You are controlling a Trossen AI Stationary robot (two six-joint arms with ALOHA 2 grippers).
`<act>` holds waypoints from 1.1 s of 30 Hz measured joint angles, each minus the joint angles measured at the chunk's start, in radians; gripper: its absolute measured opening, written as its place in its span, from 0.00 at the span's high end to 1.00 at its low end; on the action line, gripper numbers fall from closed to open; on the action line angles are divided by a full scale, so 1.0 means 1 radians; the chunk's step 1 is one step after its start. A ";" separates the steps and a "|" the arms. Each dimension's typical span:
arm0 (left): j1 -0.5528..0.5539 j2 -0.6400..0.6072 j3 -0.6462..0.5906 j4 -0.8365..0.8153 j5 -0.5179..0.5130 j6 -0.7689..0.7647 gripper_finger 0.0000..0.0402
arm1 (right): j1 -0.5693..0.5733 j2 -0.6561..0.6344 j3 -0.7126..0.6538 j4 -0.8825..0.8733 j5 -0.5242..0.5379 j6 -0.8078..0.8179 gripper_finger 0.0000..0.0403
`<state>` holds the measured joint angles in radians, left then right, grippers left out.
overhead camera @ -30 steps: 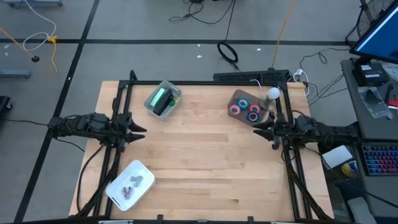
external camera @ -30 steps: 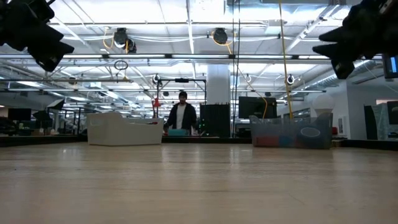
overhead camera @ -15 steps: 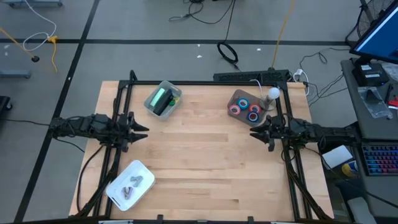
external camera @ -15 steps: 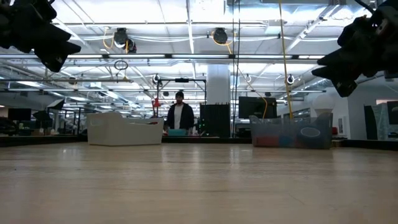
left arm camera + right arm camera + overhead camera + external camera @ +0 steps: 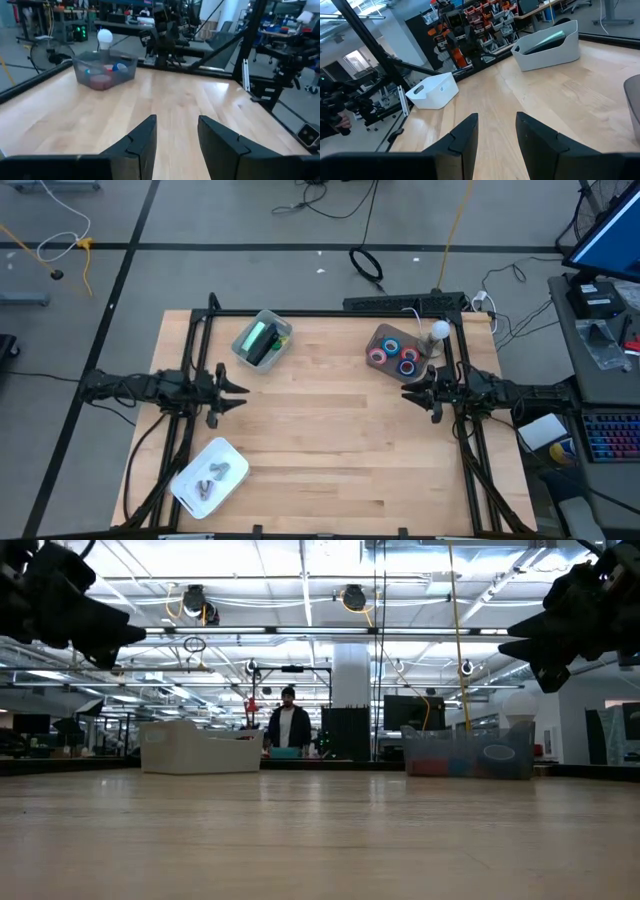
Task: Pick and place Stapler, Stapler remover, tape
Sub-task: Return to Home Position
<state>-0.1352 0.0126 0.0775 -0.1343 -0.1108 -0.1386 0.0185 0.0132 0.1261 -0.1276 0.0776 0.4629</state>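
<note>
Your left gripper (image 5: 238, 388) has edged inward over the table's left side, while your right gripper (image 5: 408, 392) has barely shifted. Both hang empty, fingers apart. The tape rolls (image 5: 397, 353) lie in the far-right bin (image 5: 384, 330), so the sorting looks finished.

Overhead camera looks straight down on the whole table (image 5: 330, 430). Low camera sits at tabletop height, facing level into the room. Each wrist camera peers closely past its own gripper (left gripper (image 5: 176, 120), right gripper (image 5: 495, 117)); both share the boards ahead of them.
</note>
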 joint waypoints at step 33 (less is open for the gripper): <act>0.000 0.009 -0.016 0.030 0.024 -0.152 0.64 | 0.000 0.000 -0.006 0.041 0.001 -0.127 0.69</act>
<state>-0.1352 0.0216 0.0620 -0.1045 -0.0872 -0.2909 0.0185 0.0132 0.1206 -0.0868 0.0788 0.3363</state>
